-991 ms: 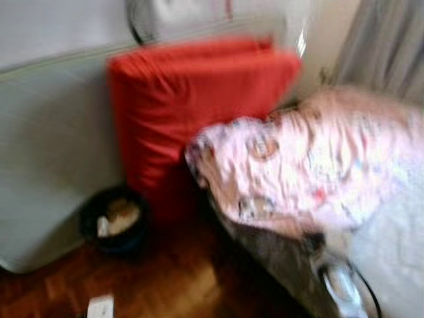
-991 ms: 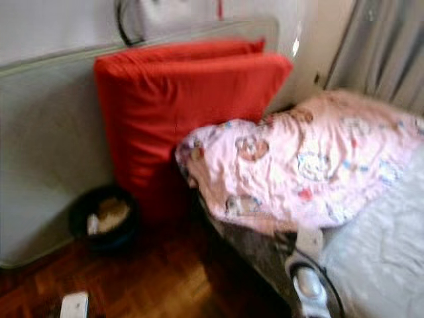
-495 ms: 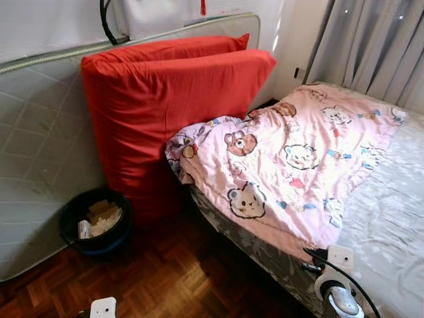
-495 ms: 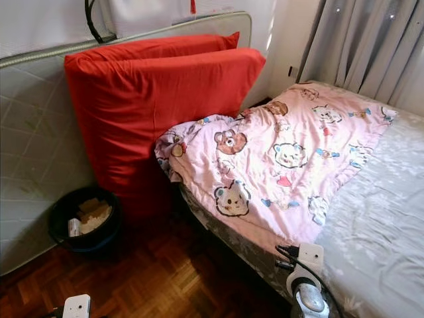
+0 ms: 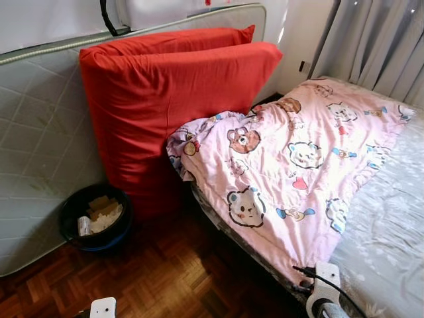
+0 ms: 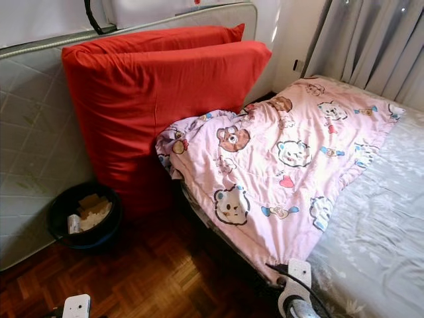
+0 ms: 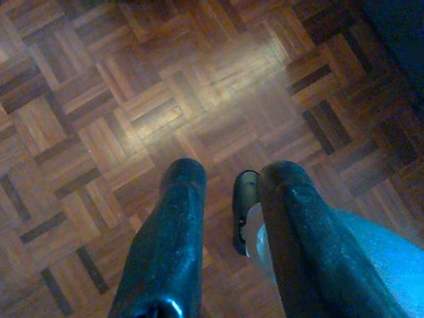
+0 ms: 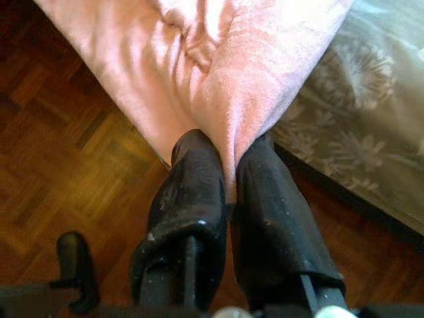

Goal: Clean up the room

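A pink blanket point(image 5: 285, 159) printed with bears lies spread over the bed point(image 5: 391, 225), and its lower edge hangs over the side toward the floor. My right gripper point(image 8: 228, 152) is shut on a fold of that hanging edge, low beside the bed; its wrist point(image 5: 324, 291) shows at the bottom right. My left gripper point(image 7: 228, 175) hangs over the parquet floor point(image 7: 165, 99), fingers apart with nothing between them.
Two large red cushions point(image 5: 165, 106) lean on a grey mattress point(image 5: 40, 132) stood against the wall. A black bin point(image 5: 93, 215) with paper scraps sits on the floor by them. Grey curtains point(image 5: 377, 40) hang behind the bed. Open parquet point(image 5: 172, 278) lies between bin and bed.
The blur has gone and the head view has shifted a little. My right wrist sits lower in the picture, still at the blanket's hanging edge.
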Available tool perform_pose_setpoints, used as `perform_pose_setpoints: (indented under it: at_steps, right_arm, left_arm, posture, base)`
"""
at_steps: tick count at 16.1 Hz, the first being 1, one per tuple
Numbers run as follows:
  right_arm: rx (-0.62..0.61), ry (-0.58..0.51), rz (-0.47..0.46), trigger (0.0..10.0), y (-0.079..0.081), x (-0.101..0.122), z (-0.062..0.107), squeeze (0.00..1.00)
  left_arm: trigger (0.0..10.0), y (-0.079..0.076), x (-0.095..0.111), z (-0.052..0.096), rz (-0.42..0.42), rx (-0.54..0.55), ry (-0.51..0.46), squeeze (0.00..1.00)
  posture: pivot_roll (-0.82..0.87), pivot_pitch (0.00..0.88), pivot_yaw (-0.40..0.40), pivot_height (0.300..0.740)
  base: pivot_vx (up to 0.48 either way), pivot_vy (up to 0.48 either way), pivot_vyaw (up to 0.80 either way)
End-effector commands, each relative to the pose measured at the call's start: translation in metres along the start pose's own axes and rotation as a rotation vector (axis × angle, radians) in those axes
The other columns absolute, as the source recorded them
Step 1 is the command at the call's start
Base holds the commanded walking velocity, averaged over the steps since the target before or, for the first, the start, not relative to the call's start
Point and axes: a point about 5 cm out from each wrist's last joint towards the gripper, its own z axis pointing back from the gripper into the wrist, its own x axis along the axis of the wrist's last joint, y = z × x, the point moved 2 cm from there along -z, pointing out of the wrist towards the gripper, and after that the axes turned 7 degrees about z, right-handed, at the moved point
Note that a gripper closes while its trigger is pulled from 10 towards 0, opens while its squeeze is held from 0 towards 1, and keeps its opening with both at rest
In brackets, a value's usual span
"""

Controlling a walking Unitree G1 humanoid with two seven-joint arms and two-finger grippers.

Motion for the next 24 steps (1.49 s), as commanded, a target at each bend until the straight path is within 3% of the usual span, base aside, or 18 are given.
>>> perform_pose_setpoints:
  at_steps: [1,5,6,7,15,16,24]
  right_arm:
    - [0.01,0.052,0.011,10.0,0.0,-0.013,0.002,0.0]
    - [-0.006,0.069,-0.002,10.0,-0.005,-0.016,0.003,0.01]
    - [-0.001,0.066,-0.005,10.0,-0.005,-0.015,0.003,0.84]
    - [-0.002,0.066,-0.004,10.0,-0.005,-0.015,0.003,0.94]
    - [0.033,0.088,-0.006,10.0,0.001,-0.02,0.003,0.88]
    - [0.035,0.088,-0.003,10.0,0.001,-0.02,0.003,0.0]
    - [0.055,0.126,0.03,10.0,0.009,-0.029,0.005,0.0]
  left_arm:
    - [10.0,0.002,-0.003,0.001,-0.006,0.008,0.01,0.0]
    - [10.0,0.001,-0.002,0.0,-0.01,0.004,0.007,0.0]
    - [10.0,0.001,-0.002,0.0,-0.012,0.002,0.007,0.0]
    - [10.0,0.001,-0.002,0.001,-0.014,0.002,0.009,0.0]
    - [10.0,0.0,-0.005,0.001,-0.022,0.0,0.023,0.0]
    - [10.0,-0.001,-0.005,0.001,-0.022,-0.001,0.023,0.0]
    - [10.0,-0.005,-0.002,-0.001,-0.012,-0.005,0.023,0.0]
  posture:
    - [0.08,0.0,-0.047,0.74]
    - [0.08,0.0,-0.047,0.74]
    - [0.08,0.0,-0.047,0.74]
    - [0.08,0.0,-0.047,0.74]
    - [0.08,0.0,-0.047,0.74]
    - [0.08,0.0,-0.048,0.74]
    - [0.08,0.0,-0.049,0.74]
  base:
    - [0.0,0.0,0.0]
    - [0.0,0.0,0.0]
    - [0.0,0.0,0.0]
    - [0.0,0.0,0.0]
    - [0.0,0.0,0.0]
    - [0.0,0.0,0.0]
    - [0.0,0.0,0.0]
